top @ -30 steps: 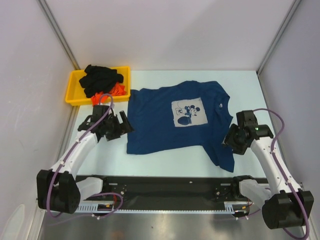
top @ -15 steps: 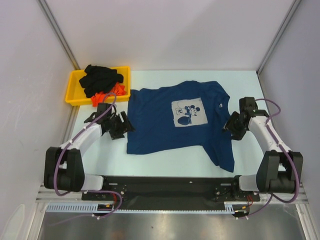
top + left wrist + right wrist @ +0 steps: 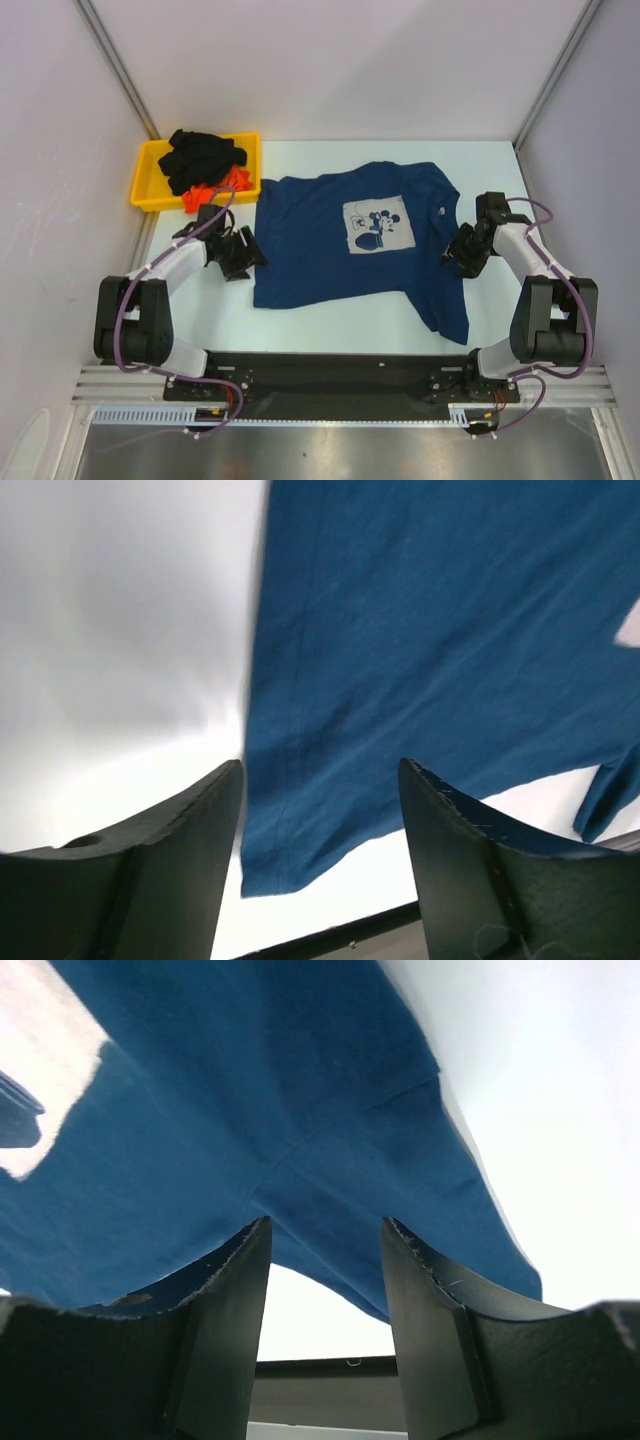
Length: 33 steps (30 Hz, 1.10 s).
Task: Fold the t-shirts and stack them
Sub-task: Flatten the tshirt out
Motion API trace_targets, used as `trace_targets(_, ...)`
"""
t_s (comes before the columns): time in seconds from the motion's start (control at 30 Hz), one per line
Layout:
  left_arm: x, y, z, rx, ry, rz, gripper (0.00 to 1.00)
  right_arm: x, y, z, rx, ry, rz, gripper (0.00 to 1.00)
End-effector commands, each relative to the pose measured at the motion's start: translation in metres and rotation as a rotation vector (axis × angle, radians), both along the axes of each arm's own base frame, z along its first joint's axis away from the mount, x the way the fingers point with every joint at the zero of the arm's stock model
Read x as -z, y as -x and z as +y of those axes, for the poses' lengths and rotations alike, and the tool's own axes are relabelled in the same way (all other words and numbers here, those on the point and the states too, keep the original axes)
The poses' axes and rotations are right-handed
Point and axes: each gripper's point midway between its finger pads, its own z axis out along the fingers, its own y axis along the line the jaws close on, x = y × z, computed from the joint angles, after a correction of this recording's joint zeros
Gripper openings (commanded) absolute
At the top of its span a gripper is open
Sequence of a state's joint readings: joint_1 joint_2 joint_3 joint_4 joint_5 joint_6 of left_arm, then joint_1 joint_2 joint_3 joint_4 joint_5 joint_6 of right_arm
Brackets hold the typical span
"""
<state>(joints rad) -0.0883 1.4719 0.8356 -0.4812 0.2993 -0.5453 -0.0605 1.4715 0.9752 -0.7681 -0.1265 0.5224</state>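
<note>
Lying flat and print-up on the white table (image 3: 330, 312), navy t-shirt (image 3: 330, 250), its near sleeve creased and trailing toward the arm bases. Poised at its left edge, over the hem, left gripper (image 3: 243, 252), jaws well apart, clamping nothing; from the wrist, hem edge visible in the gap between the 2 fingers. Poised at its right edge by the shoulder, right gripper (image 3: 462, 250), jaws partly apart, also clamping nothing, sleeve seam showing in the gap. Beyond its far-left corner, yellow tray (image 3: 148, 180) with a black t-shirt (image 3: 200, 155) and an orange-red t-shirt (image 3: 232, 180) heaped in it, not yet folded.

Likely risks from here:
- pinching only the very edge, so that the cloth slips out on the lift
- pressing fingertips onto the table and bunching the fabric instead of getting under it
- lifting the 2 sides unevenly, dragging the shirt askew and leaving a crooked fold
- trapping the creased near sleeve inside the fold
- swinging the left side toward the tray and snagging the clothes heaped over its rim
</note>
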Motion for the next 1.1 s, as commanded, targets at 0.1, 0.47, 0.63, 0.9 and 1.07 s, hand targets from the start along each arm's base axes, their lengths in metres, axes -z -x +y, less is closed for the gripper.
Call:
trace_targets(0.1, 0.002, 0.033, -0.002, -0.035, 0.045, 0.033, 0.7, -0.006, -0.007, 0.004, -0.035, -0.024, -0.058, 0.52)
trace_targets(0.47, 0.015, 0.036, -0.012, -0.037, 0.114, 0.044, 0.68, -0.011, 0.0, 0.005, -0.072, -0.038, -0.079, 0.52)
trace_targets(0.63, 0.011, 0.037, -0.019, -0.035, 0.153, 0.016, 0.57, -0.019, 0.0, 0.002, -0.078, -0.036, -0.111, 0.52)
trace_targets(0.9, -0.005, 0.027, -0.032, -0.021, 0.201, -0.032, 0.27, -0.025, 0.004, 0.001, -0.099, -0.039, -0.118, 0.52)
trace_targets(1.07, -0.011, 0.005, -0.042, 0.003, 0.2, -0.058, 0.27, -0.027, 0.003, 0.0, -0.095, -0.039, -0.12, 0.52)
